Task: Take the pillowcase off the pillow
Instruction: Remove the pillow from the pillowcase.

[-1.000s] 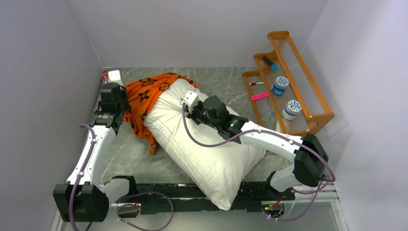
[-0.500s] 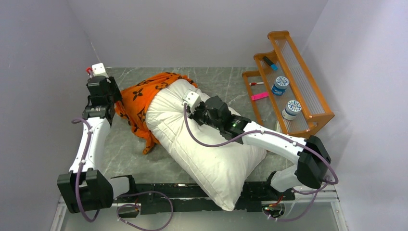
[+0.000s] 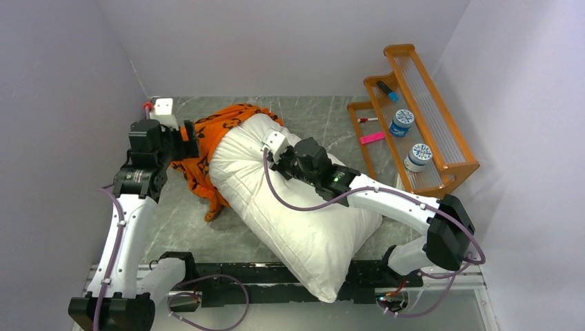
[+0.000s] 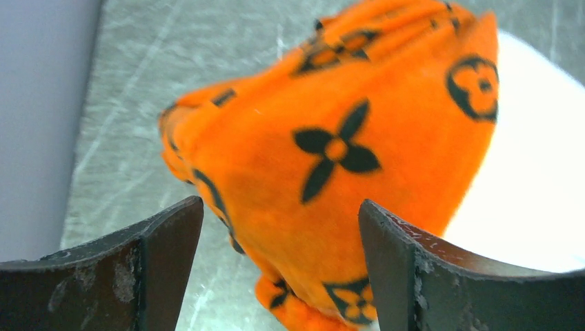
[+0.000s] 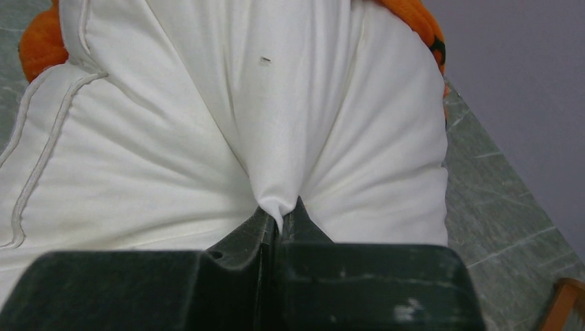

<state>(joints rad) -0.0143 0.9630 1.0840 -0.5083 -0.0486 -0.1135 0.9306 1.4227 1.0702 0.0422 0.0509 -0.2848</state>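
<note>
The white pillow (image 3: pixel 303 221) lies diagonally across the table, its far end still inside the orange pillowcase (image 3: pixel 214 131). My right gripper (image 3: pixel 274 153) rests on top of the pillow, shut on a pinched fold of its white cloth (image 5: pixel 276 186); in the right wrist view, my right gripper (image 5: pixel 279 214) has its jaws tight together. My left gripper (image 3: pixel 187 138) is at the pillowcase's left side, open. In the left wrist view, my left gripper (image 4: pixel 279 207) has its fingers wide apart with the bunched pillowcase (image 4: pixel 345 124) just beyond them, and the pillow (image 4: pixel 531 172) shows at the right.
An orange stepped rack (image 3: pixel 441 148) stands at the right with two jars (image 3: pixel 401 122), a marker and a pink item. Grey walls close in on the left, back and right. The arm bases and rail (image 3: pixel 276 283) run along the near edge.
My left gripper was shut at the pillowcase, then moved a little left. Now it is still by the cloth, open. The right gripper and pillow barely moved.
</note>
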